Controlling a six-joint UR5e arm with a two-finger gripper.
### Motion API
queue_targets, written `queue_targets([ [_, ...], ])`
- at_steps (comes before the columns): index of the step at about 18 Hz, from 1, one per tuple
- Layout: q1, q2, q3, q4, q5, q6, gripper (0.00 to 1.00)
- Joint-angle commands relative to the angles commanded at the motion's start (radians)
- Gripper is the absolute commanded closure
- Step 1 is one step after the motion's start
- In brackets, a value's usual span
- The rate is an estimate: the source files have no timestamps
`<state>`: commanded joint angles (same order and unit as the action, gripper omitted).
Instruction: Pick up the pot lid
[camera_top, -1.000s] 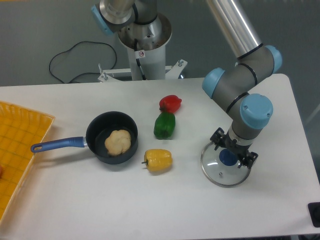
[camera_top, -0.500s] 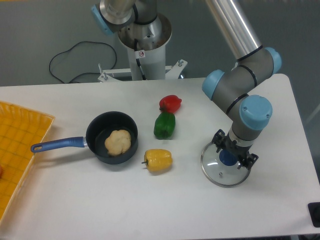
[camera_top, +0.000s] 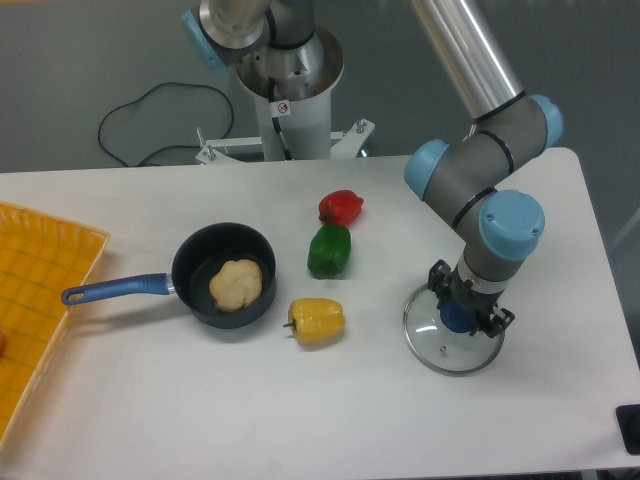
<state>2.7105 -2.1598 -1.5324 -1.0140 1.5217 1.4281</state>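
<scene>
Pot lid (camera_top: 432, 346) lies to the right of the yellow pepper (camera_top: 316, 321) as the camera sees it, well apart from it, with its glass disc flat or very nearly so. What has just changed is the grip: the gripper (camera_top: 466, 305) has drawn its fingers inward around the blue knob (camera_top: 457, 318), and the lid has shifted very slightly with them. That small shift suggests contact, so the jaws look to be pinching the knob, though the hold's firmness cannot be judged from this view. For the task, this seems to be the end of grasping and the threshold of lifting; no gap under the glass can be made out. The arm (camera_top: 513, 222) comes in from the far side, to the upper right of the yellow pepper, its wrist above the lid and its fingers angled down to either side of the knob. A slow, straight rise seems the right next move. If the pinch is off centre or shallow, the smooth disc could tip or swing, or the knob could slip free.
</scene>
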Motion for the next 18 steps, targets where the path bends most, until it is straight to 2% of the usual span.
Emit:
queue_targets([
  [5, 0.0, 0.015, 0.0, -0.006, 0.0, -0.001, 0.54],
  [8, 0.0, 0.054, 0.0, -0.018, 0.002, 0.0, 0.55],
  [12, 0.0, 0.109, 0.002, -0.081, 0.018, -0.001, 0.55],
  [15, 0.0, 0.133, 0.002, -0.097, 0.04, 0.0, 0.55],
  [18, 0.0, 0.163, 0.011, -0.15, 0.044, 0.0, 0.55],
])
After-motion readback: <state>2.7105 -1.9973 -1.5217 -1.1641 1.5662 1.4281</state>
